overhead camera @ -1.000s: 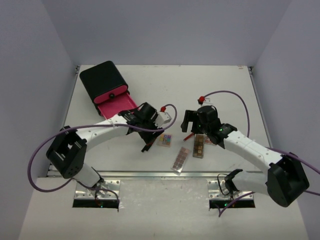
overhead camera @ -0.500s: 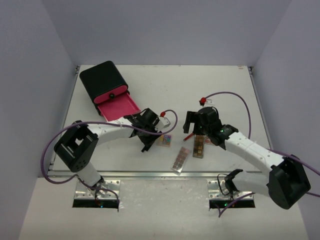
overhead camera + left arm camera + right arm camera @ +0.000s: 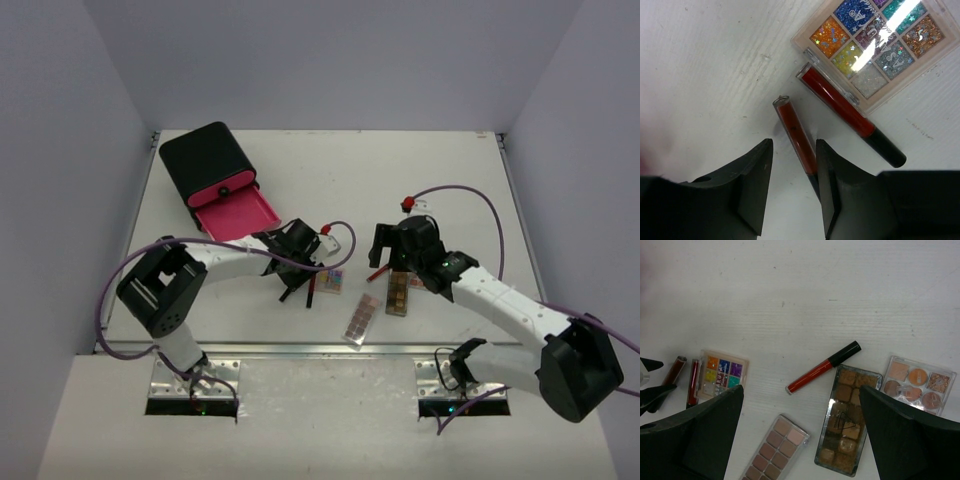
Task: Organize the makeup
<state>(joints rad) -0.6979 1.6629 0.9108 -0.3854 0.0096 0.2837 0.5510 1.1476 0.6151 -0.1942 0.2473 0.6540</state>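
Observation:
My left gripper (image 3: 298, 287) (image 3: 793, 150) is open and low over the table. A slim dark red stick (image 3: 796, 135) lies between its fingers, close to the right one. A second red stick with a black cap (image 3: 850, 115) lies along the square multicolour palette (image 3: 877, 47) (image 3: 332, 281). My right gripper (image 3: 386, 256) (image 3: 801, 390) is wide open and empty above a red stick (image 3: 822, 368) (image 3: 377, 270). Beside it are a long dark brown palette (image 3: 847, 427) (image 3: 398, 292), a long nude palette (image 3: 775, 450) (image 3: 362, 318) and a palette of round pans (image 3: 917, 385).
The large black box (image 3: 207, 160) stands at the back left with its pink drawer (image 3: 235, 213) pulled open toward my left arm. A small red object (image 3: 404, 202) sits by the right arm's purple cable. The table's front edge (image 3: 320, 347) is just below the nude palette.
My left arm's elbow has swung in to the right, and its gripper has settled over the dark red stick by the multicolour palette. The right arm has hardly moved.

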